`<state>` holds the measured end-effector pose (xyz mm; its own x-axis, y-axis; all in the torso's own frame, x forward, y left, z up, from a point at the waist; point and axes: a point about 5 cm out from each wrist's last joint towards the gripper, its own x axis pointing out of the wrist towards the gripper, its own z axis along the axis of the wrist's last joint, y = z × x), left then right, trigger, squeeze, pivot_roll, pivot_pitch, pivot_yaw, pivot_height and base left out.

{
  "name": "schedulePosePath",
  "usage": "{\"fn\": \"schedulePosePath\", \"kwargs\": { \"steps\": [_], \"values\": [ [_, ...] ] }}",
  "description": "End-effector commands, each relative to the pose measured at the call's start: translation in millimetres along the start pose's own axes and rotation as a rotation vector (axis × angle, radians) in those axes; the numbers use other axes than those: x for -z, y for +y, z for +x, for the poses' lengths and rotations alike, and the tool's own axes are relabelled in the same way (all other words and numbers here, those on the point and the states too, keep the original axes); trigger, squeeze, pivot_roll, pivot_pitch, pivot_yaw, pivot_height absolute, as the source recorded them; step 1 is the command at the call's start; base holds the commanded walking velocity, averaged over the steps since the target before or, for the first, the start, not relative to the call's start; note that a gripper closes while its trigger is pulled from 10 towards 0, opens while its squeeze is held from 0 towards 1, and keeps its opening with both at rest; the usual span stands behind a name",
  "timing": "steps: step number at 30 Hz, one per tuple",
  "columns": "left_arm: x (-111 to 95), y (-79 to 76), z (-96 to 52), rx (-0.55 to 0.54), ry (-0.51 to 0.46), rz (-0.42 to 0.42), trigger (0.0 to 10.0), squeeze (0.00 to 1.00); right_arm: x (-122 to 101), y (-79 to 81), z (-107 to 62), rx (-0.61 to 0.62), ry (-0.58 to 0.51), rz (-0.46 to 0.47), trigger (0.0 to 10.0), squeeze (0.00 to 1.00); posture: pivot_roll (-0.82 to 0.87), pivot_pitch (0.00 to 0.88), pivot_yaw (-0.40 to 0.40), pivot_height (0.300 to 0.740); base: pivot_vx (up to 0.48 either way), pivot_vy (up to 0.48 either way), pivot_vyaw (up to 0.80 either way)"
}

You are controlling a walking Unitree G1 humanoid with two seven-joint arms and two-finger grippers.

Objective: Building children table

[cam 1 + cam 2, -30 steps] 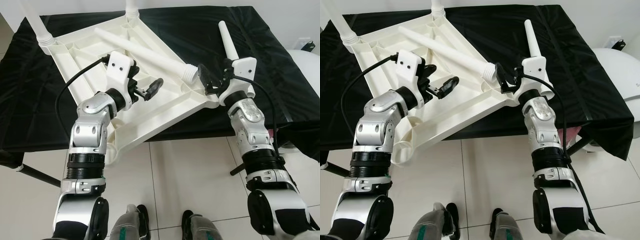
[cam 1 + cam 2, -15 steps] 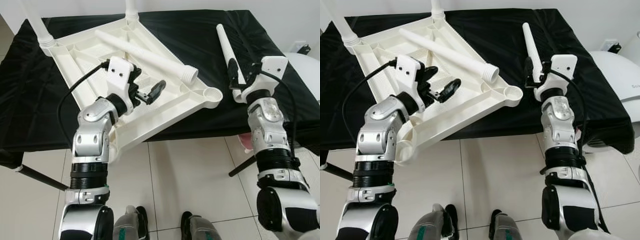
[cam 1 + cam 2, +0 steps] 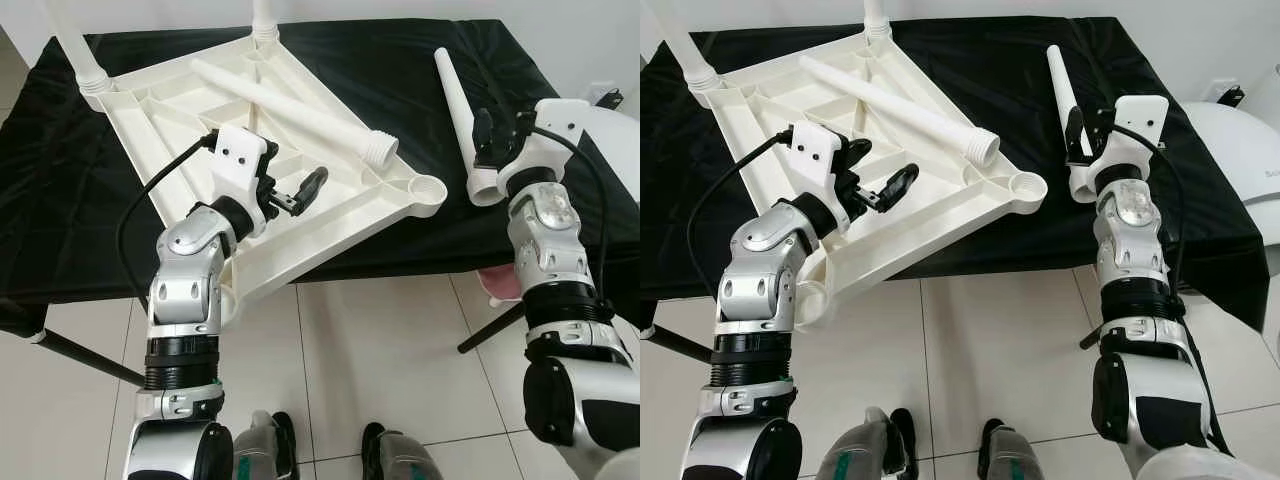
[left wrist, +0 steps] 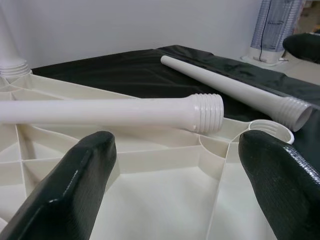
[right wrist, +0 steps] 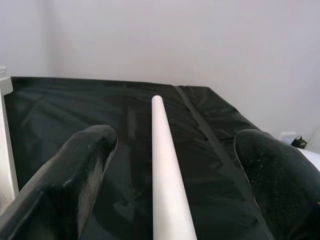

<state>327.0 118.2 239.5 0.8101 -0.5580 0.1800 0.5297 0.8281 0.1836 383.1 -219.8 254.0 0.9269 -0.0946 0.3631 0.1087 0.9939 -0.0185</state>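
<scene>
A white table top (image 3: pixel 330 215) lies upside down on the black-covered table (image 3: pixel 380 70). Two white legs (image 3: pixel 85 65) stand screwed into its far corners. A loose leg (image 3: pixel 290 105) lies across its underside, threaded end (image 4: pixel 207 112) toward the empty near-right socket (image 3: pixel 428 188). A second loose leg (image 3: pixel 458 110) rests on the black cloth to the right. My right gripper (image 3: pixel 497 135) is open just above that leg's thick end, and the leg (image 5: pixel 165 165) lies below its fingers (image 5: pixel 80 170). My left gripper (image 3: pixel 295 178) hangs open over the underside ribs (image 4: pixel 165 165), holding nothing.
The table top's near-left corner overhangs the black table's front edge, behind my left arm. A white rounded appliance (image 3: pixel 1240 140) stands to the right. A dark pole (image 3: pixel 80 357) slants under the table at the left. Tiled floor (image 3: pixel 380 350) lies in front.
My right gripper has swung right, from the table top's near-right corner to the loose leg on the cloth. The left gripper has stayed open over the underside.
</scene>
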Motion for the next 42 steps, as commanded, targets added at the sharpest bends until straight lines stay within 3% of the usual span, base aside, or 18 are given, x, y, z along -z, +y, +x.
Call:
{"fn": "schedulePosePath", "kwargs": {
  "steps": [1,17,23,31,42],
  "values": [
    [0,12.5,-4.8,-0.300,-0.002,-0.007,10.0,0.00,2,-2.6,1.4,0.001,0.027,-0.009,10.0,0.00,-0.07,0.128,-0.002,0.740,0.000,0.000,0.00],
    [4,-16.5,3.7,-0.159,0.012,0.077,10.0,0.00,-1,-14.8,16.5,0.069,0.070,-0.061,10.0,0.00,-0.07,0.109,-0.012,0.740,0.000,0.000,0.00],
    [1,-15.0,5.3,-0.144,0.007,0.091,10.0,0.00,-4,-13.6,19.4,0.071,0.063,-0.061,10.0,0.00,-0.08,0.117,-0.013,0.740,0.000,0.000,0.00],
    [-15,-1.9,6.5,-0.108,-0.014,0.106,10.0,0.00,-15,-15.0,26.0,0.081,0.037,-0.073,10.0,0.00,-0.07,0.157,-0.014,0.740,0.000,0.000,0.00],
    [-13,-17.7,-0.5,0.015,0.009,0.124,10.0,0.00,-13,-14.1,26.1,0.078,0.055,-0.079,10.0,0.00,-0.06,0.216,0.002,0.740,0.000,0.000,0.00]
  ]
}}
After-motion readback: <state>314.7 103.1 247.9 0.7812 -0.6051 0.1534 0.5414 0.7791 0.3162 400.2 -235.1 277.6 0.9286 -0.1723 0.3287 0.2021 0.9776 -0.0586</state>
